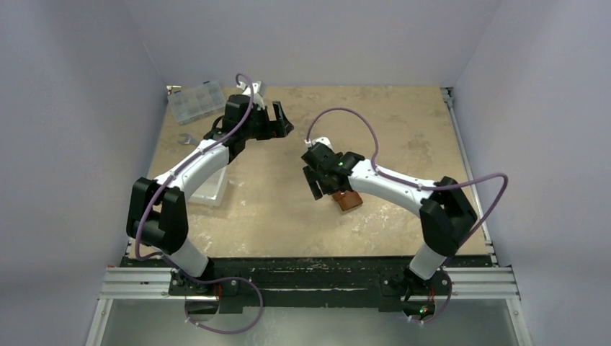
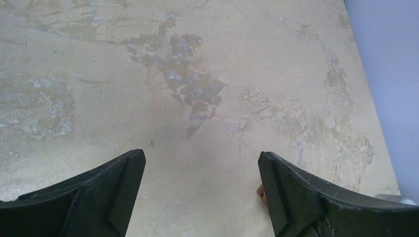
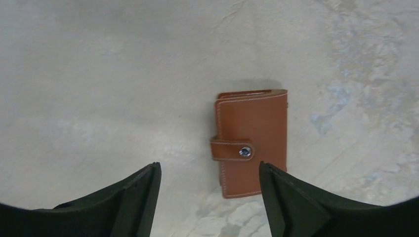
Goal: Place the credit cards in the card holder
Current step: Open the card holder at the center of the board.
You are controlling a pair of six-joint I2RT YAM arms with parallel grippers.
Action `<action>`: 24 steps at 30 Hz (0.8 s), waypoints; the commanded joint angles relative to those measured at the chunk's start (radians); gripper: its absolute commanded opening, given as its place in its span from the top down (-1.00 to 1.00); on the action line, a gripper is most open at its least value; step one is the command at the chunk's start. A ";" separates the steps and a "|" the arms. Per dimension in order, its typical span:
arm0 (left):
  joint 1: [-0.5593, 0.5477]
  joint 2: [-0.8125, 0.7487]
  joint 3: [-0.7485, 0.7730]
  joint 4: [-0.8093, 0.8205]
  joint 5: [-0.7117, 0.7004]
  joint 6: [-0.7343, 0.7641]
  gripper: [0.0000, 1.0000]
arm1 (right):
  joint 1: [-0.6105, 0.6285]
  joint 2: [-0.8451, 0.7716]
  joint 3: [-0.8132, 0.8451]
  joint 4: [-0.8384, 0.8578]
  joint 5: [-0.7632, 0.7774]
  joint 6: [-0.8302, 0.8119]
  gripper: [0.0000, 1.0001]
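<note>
Under the right hand (image 3: 208, 168), spread and grasping nothing, the small brown leather card holder (image 3: 252, 143) is lying snapped shut on the beige counter (image 3: 99, 74), its contents hidden; overhead, the arm is half covering it. The left hand (image 2: 201, 154) is hanging released.

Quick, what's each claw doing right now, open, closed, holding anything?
Left claw: open, holding nothing.
Right claw: open, holding nothing; the closed card holder lies on the table beneath it.
</note>
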 commanded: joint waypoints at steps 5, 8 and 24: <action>-0.003 0.052 0.075 0.008 0.151 -0.032 -0.86 | -0.285 -0.343 -0.258 0.250 -0.404 0.161 -0.28; -0.018 0.118 0.092 0.008 0.232 -0.055 -0.83 | -0.391 -0.415 -0.404 0.309 -0.494 0.282 -0.30; -0.048 0.160 0.118 -0.018 0.276 -0.060 -0.82 | -0.478 -0.203 -0.584 0.758 -0.589 0.358 -0.39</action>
